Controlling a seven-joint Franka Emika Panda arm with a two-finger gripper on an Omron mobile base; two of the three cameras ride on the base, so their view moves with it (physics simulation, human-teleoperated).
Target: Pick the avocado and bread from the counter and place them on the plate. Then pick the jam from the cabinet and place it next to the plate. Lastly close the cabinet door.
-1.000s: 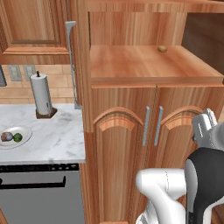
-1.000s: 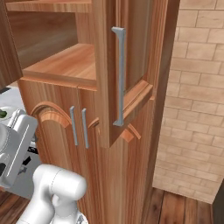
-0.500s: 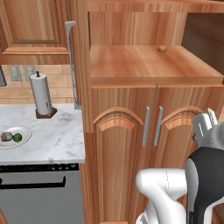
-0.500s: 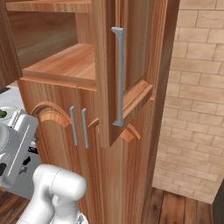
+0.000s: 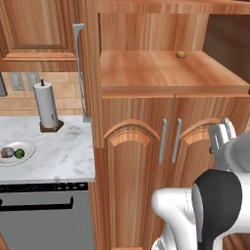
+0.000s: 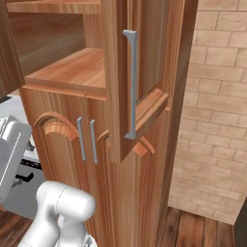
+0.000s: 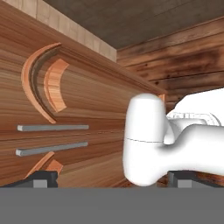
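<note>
The jam (image 5: 181, 54) sits on the open cabinet (image 5: 146, 97) shelf, up and left of the released, empty gripper (image 5: 220, 139).

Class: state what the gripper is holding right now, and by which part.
Nothing is held. The gripper stands open, facing the cabinet's lower doors.

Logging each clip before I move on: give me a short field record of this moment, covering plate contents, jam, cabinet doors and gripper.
plate: round white plate on the white-grey marble counter, holding the brown bread lump and the dark green avocado
jam: small orange jar at the back of the open wooden cabinet's shelf
upper cabinet doors: both open; right door swung out
lower arched doors: shut
gripper: open, holding nothing, facing the lower doors
other: paper towel roll on the counter
</note>
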